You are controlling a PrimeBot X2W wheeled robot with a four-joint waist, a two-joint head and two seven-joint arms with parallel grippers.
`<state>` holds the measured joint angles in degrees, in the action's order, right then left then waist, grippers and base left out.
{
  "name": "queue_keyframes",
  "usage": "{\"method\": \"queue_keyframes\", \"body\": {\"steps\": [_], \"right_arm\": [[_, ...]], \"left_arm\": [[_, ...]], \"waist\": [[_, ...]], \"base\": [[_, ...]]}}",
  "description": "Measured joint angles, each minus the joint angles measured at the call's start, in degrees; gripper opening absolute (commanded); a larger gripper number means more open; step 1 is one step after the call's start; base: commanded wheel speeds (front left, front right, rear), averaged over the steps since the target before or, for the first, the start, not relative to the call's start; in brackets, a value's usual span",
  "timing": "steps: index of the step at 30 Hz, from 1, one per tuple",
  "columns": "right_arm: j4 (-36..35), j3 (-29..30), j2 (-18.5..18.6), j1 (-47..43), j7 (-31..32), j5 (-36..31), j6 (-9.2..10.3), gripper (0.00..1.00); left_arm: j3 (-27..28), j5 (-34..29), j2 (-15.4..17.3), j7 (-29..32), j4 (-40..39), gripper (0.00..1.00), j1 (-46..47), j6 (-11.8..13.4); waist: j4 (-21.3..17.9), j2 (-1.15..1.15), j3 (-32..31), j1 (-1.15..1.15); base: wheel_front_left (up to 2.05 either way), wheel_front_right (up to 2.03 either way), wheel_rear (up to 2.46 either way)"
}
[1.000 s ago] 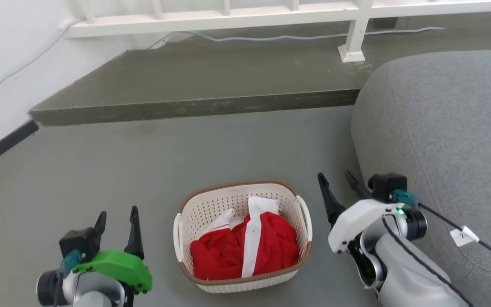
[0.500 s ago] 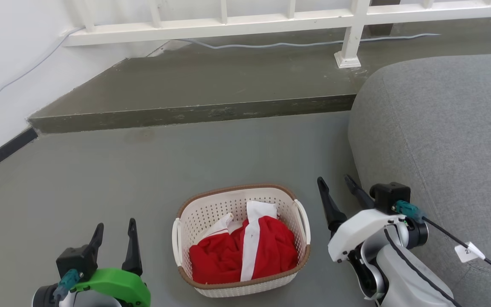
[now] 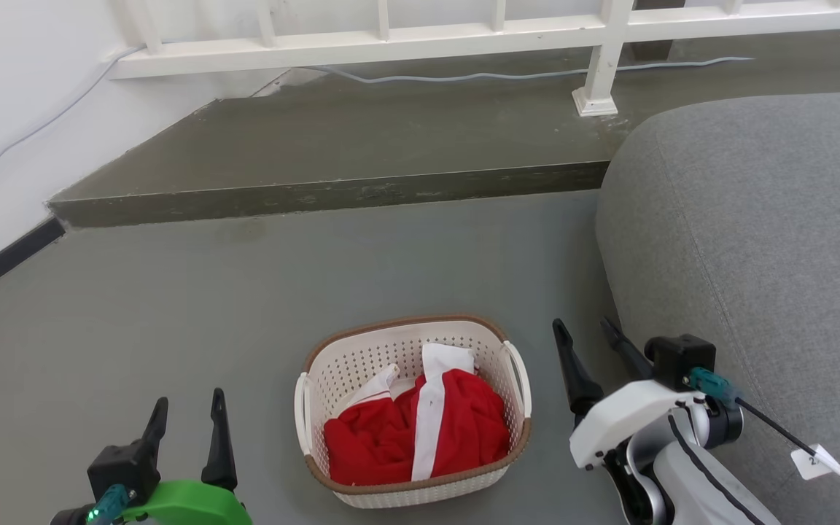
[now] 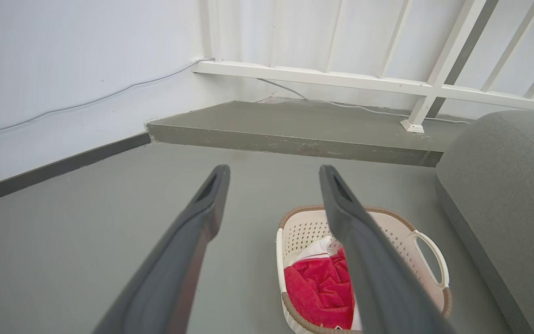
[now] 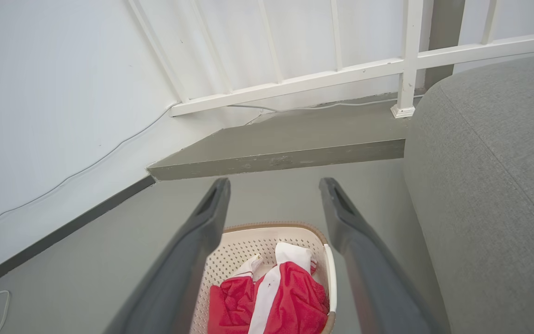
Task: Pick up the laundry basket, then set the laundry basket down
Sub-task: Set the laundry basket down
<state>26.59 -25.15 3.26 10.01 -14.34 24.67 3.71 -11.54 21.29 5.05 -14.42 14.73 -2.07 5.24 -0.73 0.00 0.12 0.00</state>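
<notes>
Cream-white perforated plastic laundry basket (image 3: 351, 364) w/ brown rim sat on grey floor (image 3: 245, 306), red-and-white cloth (image 3: 420, 430) inside. Left gripper (image 3: 189, 399) & right gripper (image 3: 580, 324) flanked it, fingers spread, empty, not touching. Grey fabric sofa (image 3: 755, 219) near right gripper.

Laundry basket (image 3: 351, 363) left of sofa (image 3: 755, 219)

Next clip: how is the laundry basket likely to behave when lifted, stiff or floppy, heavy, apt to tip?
Probably stiff: the laundry basket looks like moulded perforated plastic with a solid rim. Likely light, holding only a crumpled red-and-white garment. It might tilt if raised by one loop handle alone, since the cloth sits heaped toward the near end.
</notes>
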Motion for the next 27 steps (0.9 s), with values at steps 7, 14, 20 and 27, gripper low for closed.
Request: {"method": "queue_keyframes", "body": {"steps": [7, 14, 20, 27], "right_arm": [[-1.7, 1.0, 0.0, -2.3, 0.0, -0.5, 0.43, 1.0], [-2.8, 1.6, 0.0, -3.8, 0.0, -1.1, 0.43, 1.0], [-3.9, 1.9, -0.1, -4.8, 0.0, -2.2, 0.43, 1.0], [-4.5, 2.1, -0.1, -5.7, 0.0, -2.7, 0.43, 1.0]], "left_arm": [[0.7, -0.5, -0.2, 0.0, -1.7, 1.0, -1.8, 0.0], [1.5, -1.3, -0.4, 0.0, -3.0, 1.0, -3.2, 0.1], [2.0, -1.5, -0.6, 0.0, -4.1, 1.0, -4.5, 0.1], [2.4, -1.9, -0.8, 0.0, -4.8, 1.0, -5.1, 0.1]], "waist": [[-0.1, 0.0, 0.1, 0.0], [-0.2, 0.0, 0.2, 0.0], [-0.3, 0.0, 0.2, 0.0], [-0.2, 0.0, 0.2, 0.0]], "base": [[0.0, 0.0, 0.0], [0.0, 0.0, 0.0], [0.0, 0.0, 0.0], [0.0, 0.0, 0.0]]}}
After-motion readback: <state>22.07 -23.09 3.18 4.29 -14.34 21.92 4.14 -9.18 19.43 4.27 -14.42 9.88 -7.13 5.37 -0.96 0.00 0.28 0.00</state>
